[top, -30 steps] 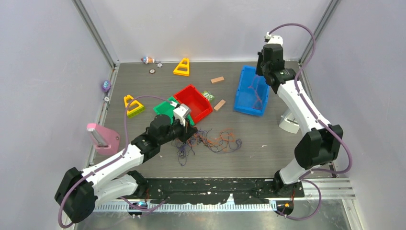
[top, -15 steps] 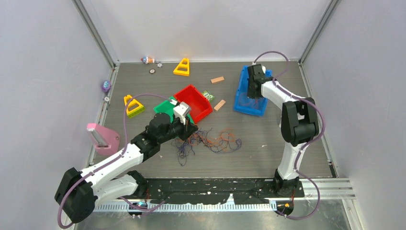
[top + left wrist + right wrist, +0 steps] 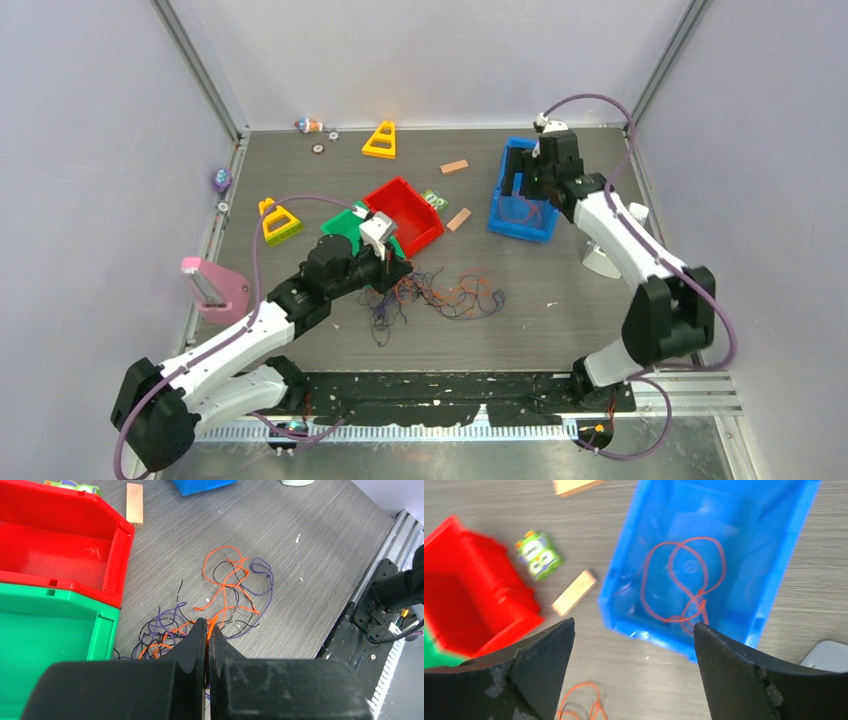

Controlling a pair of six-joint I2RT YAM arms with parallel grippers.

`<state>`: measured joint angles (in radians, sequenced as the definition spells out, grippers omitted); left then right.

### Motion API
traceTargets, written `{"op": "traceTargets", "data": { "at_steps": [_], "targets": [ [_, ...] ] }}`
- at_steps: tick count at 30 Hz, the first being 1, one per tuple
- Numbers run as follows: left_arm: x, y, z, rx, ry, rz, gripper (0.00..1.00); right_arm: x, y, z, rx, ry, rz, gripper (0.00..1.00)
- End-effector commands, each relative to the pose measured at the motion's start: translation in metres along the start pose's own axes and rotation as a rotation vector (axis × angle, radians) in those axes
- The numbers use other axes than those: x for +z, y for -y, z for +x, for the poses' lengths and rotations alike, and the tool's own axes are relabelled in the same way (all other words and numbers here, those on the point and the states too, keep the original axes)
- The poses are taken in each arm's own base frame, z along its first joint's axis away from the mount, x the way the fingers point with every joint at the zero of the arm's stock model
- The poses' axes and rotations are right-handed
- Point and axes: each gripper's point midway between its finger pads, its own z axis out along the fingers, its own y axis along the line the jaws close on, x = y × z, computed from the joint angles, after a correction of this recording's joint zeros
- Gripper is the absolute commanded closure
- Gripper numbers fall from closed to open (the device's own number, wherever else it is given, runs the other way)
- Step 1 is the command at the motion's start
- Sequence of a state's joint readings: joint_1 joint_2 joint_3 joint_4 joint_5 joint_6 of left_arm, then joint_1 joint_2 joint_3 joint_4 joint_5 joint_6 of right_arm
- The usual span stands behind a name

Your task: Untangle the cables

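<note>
A tangle of thin orange, purple and black cables (image 3: 440,293) lies on the table's middle, spread out in the left wrist view as cables (image 3: 230,590). My left gripper (image 3: 388,268) (image 3: 207,625) rests at the tangle's left edge, shut on an orange strand pinched between its tips. One orange-red cable (image 3: 684,580) lies looped inside the blue bin (image 3: 500,215) (image 3: 621,587). My right gripper (image 3: 522,183) (image 3: 634,622) hovers over that bin's near edge, open wide, with nothing between its fingers.
A red bin (image 3: 405,210) and a green bin (image 3: 345,222) sit just beyond the left gripper. Wooden blocks (image 3: 455,167) (image 3: 459,219), a small green toy (image 3: 434,199), yellow triangles (image 3: 381,140) (image 3: 278,222) and a pink object (image 3: 213,285) lie around.
The right arm dipped from its raised pose to the blue bin and rose a little; its gripper opened, leaving the orange-red cable lying in the bin. The left arm has barely moved.
</note>
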<state>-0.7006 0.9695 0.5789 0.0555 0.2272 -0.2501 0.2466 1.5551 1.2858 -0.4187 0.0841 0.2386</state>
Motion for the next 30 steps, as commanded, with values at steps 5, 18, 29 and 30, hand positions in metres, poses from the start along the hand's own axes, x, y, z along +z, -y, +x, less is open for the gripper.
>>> {"op": "traceTargets", "data": {
  "at_steps": [5, 18, 29, 30],
  "targets": [
    [-0.009, 0.020, -0.039, 0.042, 0.065, 0.068, 1.00, -0.079, -0.088, 0.013, -0.119, 0.160, -0.424, 0.00],
    [-0.027, 0.058, -0.075, 0.051, 0.035, 0.215, 1.00, -0.126, -0.166, 0.113, -0.255, 0.260, -0.849, 0.02],
    [-0.050, 0.082, -0.120, 0.011, 0.044, 0.265, 1.00, -0.156, -0.222, 0.125, -0.297, 0.439, -1.078, 0.03],
    [-0.051, 0.085, -0.125, 0.007, 0.052, 0.277, 1.00, -0.159, -0.228, 0.127, -0.301, 0.439, -1.102, 0.04]
  ]
}}
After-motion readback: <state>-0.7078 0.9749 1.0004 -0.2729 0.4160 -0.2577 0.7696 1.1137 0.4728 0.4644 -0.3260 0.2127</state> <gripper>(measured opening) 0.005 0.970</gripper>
